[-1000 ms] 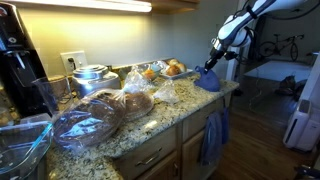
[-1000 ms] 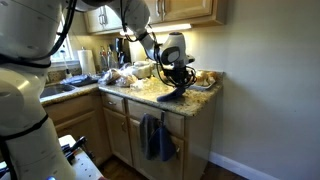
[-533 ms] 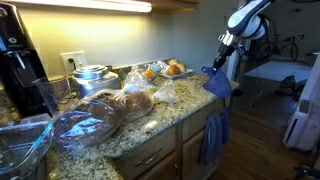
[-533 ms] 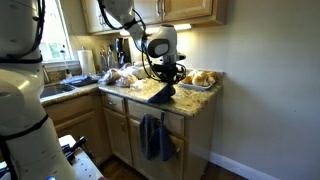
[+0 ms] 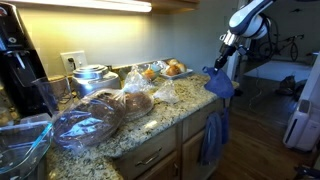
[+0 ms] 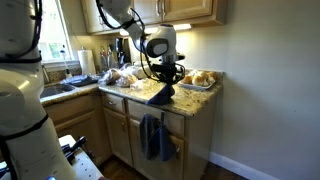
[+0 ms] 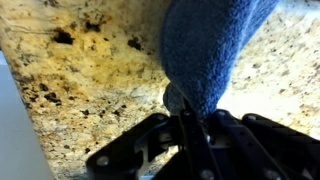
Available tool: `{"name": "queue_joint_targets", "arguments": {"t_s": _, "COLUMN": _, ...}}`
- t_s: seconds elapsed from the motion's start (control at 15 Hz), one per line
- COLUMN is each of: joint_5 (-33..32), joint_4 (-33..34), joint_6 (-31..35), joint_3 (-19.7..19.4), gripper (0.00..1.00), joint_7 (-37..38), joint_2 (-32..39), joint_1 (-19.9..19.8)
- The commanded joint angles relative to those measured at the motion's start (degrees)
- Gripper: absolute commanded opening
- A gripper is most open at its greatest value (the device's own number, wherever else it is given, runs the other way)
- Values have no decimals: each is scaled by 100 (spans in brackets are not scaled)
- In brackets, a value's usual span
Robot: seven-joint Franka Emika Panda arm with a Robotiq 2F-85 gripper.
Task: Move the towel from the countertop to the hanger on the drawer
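My gripper (image 5: 222, 66) is shut on a blue towel (image 5: 218, 84), which hangs from the jaws above the end of the granite countertop (image 5: 150, 125). In an exterior view the towel (image 6: 163, 94) dangles just over the counter's front edge (image 6: 150, 103) under the gripper (image 6: 168, 80). In the wrist view the towel (image 7: 205, 45) fills the top, pinched between the black fingers (image 7: 195, 125), with the speckled counter (image 7: 80, 70) behind. Another blue towel (image 5: 211, 137) hangs on the drawer hanger below; it also shows in an exterior view (image 6: 154, 137).
Bagged bread loaves (image 5: 100, 115), a tray of rolls (image 5: 165, 69), a metal pot (image 5: 90, 75) and a coffee maker (image 5: 18, 65) crowd the countertop. A tray of rolls (image 6: 200, 79) sits at the counter's end. The wall stands beyond.
Over the last second the gripper carried the towel toward the counter's edge. Since half a second ago nothing has visibly moved.
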Motion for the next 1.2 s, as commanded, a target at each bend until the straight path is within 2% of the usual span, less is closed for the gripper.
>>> {"name": "queue_joint_targets", "arguments": {"t_s": 0.0, "joint_5": 139, "joint_4": -60, "joint_6": -76, "joint_3": -324, "gripper": 7, "joint_7": -91, "joint_2": -88, "joint_1": 311}}
{"name": "queue_joint_targets", "arguments": {"t_s": 0.4, "joint_5": 1240, "joint_4": -651, "joint_6": -448, "joint_3": -320, "gripper": 7, "joint_7": -1044, "joint_2": -741, "joint_1": 303}}
{"name": "queue_joint_targets", "arguments": {"t_s": 0.53, "joint_5": 1534, "joint_4": -917, "joint_6": -624, "joint_3": -430, "gripper": 7, "joint_7": -1331, "joint_2": -1022, "joint_1": 400}}
{"name": "queue_joint_targets", "arguments": {"t_s": 1.13, "joint_5": 1209, "joint_4": -2002, "joint_6": -1573, "joint_3": -1224, "gripper": 7, "joint_7": -1124, "joint_2": -1899, "joint_1": 965}}
